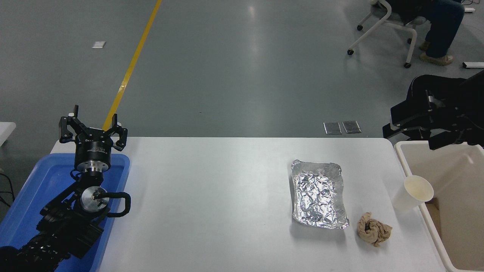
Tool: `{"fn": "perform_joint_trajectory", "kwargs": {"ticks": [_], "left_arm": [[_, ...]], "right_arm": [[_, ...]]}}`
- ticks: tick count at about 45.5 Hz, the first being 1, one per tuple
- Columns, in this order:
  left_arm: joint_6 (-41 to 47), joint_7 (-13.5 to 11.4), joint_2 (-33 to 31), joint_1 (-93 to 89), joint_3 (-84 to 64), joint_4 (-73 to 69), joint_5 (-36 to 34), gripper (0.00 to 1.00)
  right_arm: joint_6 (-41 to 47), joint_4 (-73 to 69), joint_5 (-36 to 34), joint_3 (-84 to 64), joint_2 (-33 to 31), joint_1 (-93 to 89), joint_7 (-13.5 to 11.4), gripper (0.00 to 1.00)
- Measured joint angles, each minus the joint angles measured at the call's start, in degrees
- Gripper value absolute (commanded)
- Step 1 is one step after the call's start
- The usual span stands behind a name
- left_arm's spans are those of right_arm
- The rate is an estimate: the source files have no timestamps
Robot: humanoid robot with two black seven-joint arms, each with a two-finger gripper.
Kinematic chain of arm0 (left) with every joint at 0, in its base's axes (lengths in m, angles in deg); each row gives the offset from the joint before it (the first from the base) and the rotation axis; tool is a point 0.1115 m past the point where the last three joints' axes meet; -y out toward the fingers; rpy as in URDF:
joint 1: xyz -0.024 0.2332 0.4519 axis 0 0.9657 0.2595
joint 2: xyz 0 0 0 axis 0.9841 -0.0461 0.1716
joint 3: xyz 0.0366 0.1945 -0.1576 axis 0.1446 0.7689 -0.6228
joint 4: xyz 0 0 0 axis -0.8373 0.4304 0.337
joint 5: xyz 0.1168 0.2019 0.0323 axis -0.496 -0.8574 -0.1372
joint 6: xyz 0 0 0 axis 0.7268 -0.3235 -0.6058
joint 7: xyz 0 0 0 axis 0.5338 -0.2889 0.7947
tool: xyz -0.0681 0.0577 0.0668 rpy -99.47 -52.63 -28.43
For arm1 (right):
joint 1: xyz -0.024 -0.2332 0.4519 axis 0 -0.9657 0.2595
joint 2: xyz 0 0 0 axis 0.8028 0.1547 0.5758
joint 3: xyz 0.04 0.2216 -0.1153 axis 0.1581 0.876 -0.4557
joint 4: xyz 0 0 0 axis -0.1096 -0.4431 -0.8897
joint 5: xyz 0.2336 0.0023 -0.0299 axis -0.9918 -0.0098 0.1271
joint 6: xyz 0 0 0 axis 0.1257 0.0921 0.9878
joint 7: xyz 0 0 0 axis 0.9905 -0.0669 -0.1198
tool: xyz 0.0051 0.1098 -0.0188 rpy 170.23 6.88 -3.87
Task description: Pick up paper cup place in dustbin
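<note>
Cup (413, 193) upright beside bin (412, 172), ungrasped.
Looks light and crushable: grip mid-wall gently. Right gripper (423, 132) jaws apart.

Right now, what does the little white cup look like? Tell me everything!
The paper cup is small, plain white and tapered, with a rolled rim and a cream inside that looks empty. It stands upright on the white table, right beside the dustbin rim; whether they touch is unclear. Nothing grips it: the right gripper is apart from it, farther back.
</note>
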State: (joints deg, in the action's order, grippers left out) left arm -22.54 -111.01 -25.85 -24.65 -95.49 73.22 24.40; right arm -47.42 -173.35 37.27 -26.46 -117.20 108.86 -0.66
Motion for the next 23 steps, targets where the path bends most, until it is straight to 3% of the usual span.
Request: {"fn": "perform_joint_trajectory", "kwargs": {"ticks": [23], "left_arm": [[0.02,0.00,-0.02,0.00,0.00,-0.04,-0.01,0.99]], "right_arm": [[-15.90,21.25,4.52,5.35,-1.29,-34.95,0.18,0.92]]}}
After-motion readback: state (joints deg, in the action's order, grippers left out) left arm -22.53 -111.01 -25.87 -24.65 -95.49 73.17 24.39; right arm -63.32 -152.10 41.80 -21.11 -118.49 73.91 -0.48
